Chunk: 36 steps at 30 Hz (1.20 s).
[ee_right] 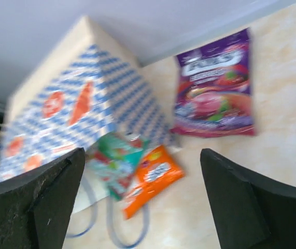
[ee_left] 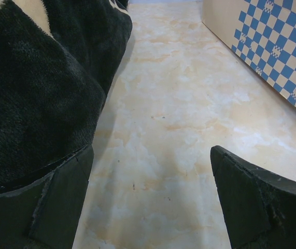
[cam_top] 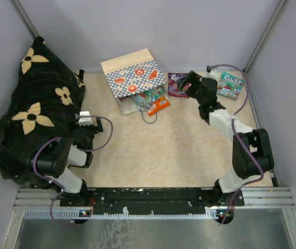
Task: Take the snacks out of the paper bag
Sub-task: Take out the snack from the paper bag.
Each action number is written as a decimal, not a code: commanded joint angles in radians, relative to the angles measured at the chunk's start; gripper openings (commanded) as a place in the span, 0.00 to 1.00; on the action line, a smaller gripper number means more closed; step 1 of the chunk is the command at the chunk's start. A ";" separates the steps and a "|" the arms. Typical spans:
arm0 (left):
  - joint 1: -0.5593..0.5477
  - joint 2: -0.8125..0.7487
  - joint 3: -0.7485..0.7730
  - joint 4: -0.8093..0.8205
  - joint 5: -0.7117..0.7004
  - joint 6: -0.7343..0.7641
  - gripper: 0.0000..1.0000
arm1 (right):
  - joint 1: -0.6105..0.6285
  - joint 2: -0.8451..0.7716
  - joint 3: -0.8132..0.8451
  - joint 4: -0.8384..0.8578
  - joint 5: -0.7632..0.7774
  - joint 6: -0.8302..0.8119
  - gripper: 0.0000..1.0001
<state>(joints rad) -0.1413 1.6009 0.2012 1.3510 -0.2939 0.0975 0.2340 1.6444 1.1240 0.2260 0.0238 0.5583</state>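
Observation:
The checkered paper bag (cam_top: 132, 78) lies on its side at the back middle, mouth toward me; it also shows in the right wrist view (ee_right: 75, 111) and the left wrist view (ee_left: 277, 46). An orange pouch (cam_top: 159, 105) and a green-teal pouch (cam_top: 146, 97) spill from its mouth; both show in the right wrist view, orange (ee_right: 150, 179) and teal (ee_right: 117, 158). A purple pouch (cam_top: 177, 84) (ee_right: 216, 93) lies right of the bag. A green pouch (cam_top: 229, 84) lies at the far right. My right gripper (cam_top: 188, 83) (ee_right: 142, 207) is open and empty above the purple pouch. My left gripper (cam_top: 85, 120) (ee_left: 150, 199) is open and empty.
A black cloth with cream flowers (cam_top: 33, 109) is heaped along the left side, touching my left gripper's left finger (ee_left: 59, 197). The bag's blue cord handles (cam_top: 146, 115) loop on the table in front of the pouches. Grey walls close the back and sides.

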 commanded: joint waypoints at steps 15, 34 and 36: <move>0.006 0.007 0.009 0.024 0.012 -0.010 1.00 | 0.246 0.387 -0.332 1.040 0.121 0.816 0.70; 0.006 0.007 0.010 0.023 0.012 -0.011 1.00 | 0.240 0.576 -0.071 0.836 0.211 0.713 0.62; 0.005 0.007 0.009 0.023 0.012 -0.011 1.00 | 0.240 0.602 -0.040 0.820 0.204 0.715 0.61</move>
<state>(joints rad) -0.1413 1.6009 0.2012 1.3510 -0.2943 0.0975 0.4759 2.2063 1.0134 1.0752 0.1894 1.3064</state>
